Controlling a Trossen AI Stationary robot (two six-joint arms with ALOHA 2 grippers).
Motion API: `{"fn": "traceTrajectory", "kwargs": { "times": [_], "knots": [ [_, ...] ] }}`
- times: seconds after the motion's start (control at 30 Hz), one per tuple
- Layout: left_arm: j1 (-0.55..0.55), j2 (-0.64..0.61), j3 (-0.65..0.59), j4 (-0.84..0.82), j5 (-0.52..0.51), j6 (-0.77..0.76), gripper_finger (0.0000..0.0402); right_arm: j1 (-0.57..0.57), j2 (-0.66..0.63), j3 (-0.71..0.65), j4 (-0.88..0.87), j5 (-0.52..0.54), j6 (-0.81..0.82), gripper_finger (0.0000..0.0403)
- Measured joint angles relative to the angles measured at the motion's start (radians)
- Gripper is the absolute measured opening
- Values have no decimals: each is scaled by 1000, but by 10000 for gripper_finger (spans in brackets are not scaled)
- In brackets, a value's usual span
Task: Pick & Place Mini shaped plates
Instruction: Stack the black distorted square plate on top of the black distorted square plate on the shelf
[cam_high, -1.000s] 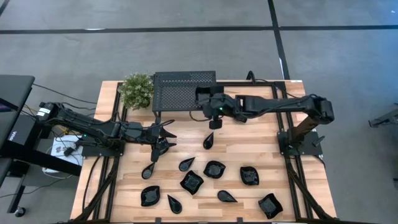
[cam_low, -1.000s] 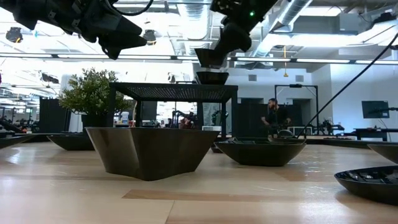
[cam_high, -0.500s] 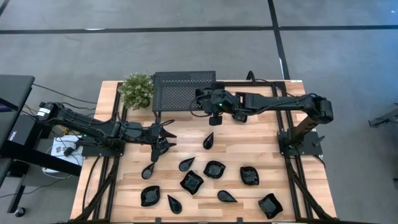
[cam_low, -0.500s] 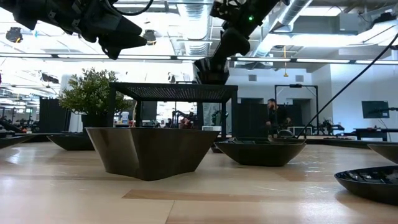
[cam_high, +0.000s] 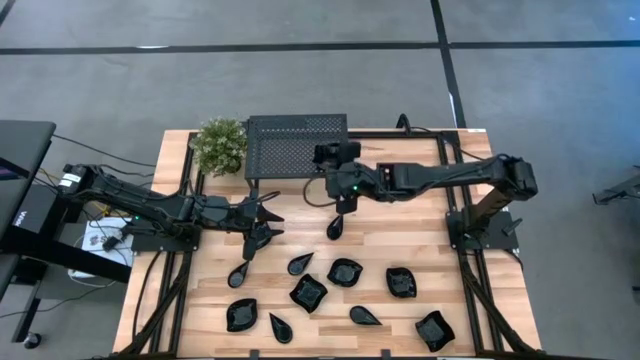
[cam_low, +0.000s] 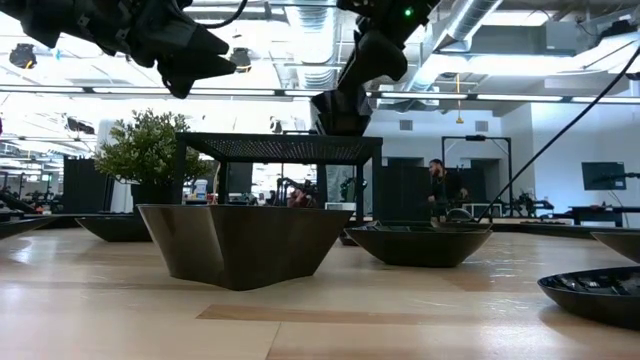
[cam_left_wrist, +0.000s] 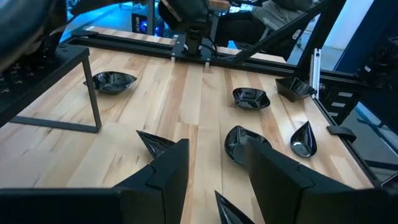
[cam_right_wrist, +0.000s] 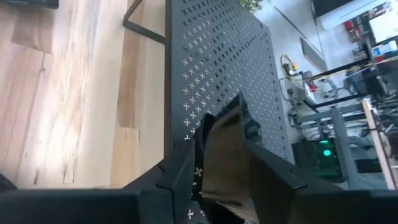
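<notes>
Mini shaped plates (cam_high: 345, 271) lie scattered across the lower half of the tabletop (cam_high: 410, 240), while the right gripper (cam_high: 331, 152) releases one plate (cam_right_wrist: 222, 155) over the perforated rack (cam_high: 290, 145) at upper centre and the left gripper (cam_high: 266, 224) hovers spread at centre-left.

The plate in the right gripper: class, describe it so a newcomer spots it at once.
Find the black perforated rack at the table's back edge. At its right end the right gripper is releasing one mini plate, the only one between gripper fingers.
</notes>
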Motion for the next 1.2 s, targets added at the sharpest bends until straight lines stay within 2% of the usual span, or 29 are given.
{"fn": "traceTrajectory", "kwargs": {
  "times": [0.23, 0.53, 0.8, 0.97, 1.1, 1.2],
  "knots": [
    [0, 0, 0, 12, 0, -1, 159, -26, 0, 0, -11, 14, 17, 150],
    [0, 0, 0, 14, 0, -1, 159, -40, -1, 0, -64, 6, 20, 138],
    [0, 0, 0, 15, 7, 2, 159, 139, -2, 71, -57, 4, 74, 133],
    [-5, 0, 0, 31, 164, 6, 159, 291, -4, 182, -112, 4, 213, 132],
    [-56, 37, 0, 150, 231, 62, 159, 380, -14, 215, -249, -1, 300, 132],
    [-114, 101, 0, 301, 270, 148, 159, 418, -36, 185, -378, -6, 500, 132]
  ]
}}
